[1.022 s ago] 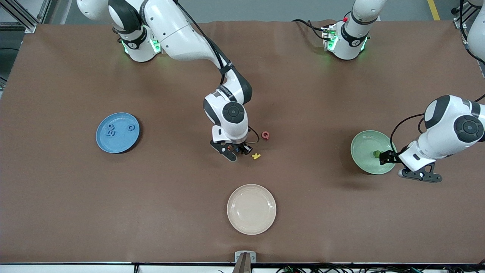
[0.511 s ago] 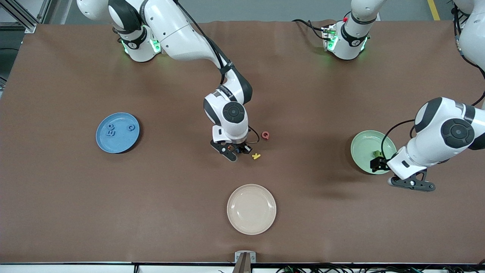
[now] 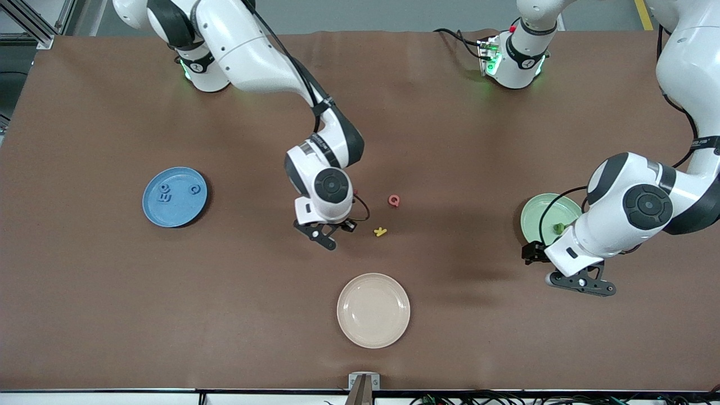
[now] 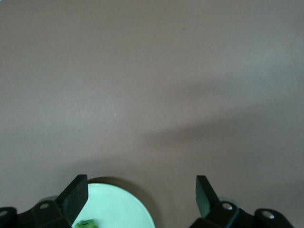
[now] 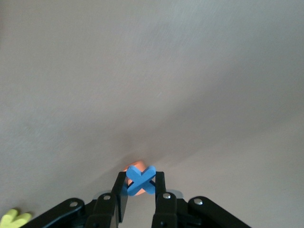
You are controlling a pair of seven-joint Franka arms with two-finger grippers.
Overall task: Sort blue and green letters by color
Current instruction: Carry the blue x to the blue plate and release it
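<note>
Brown table, mid-sort: my right gripper has just clamped the blue plus and lifted it beside the yellow letter. My left gripper, jaws wide, has withdrawn from the green plate, leaving a green letter there.

Pink Q near yellow k; cream plate nearer the camera; brown table

Brown-covered table under even light
Grey floor past its top edge; white rail along the near edge.
</note>
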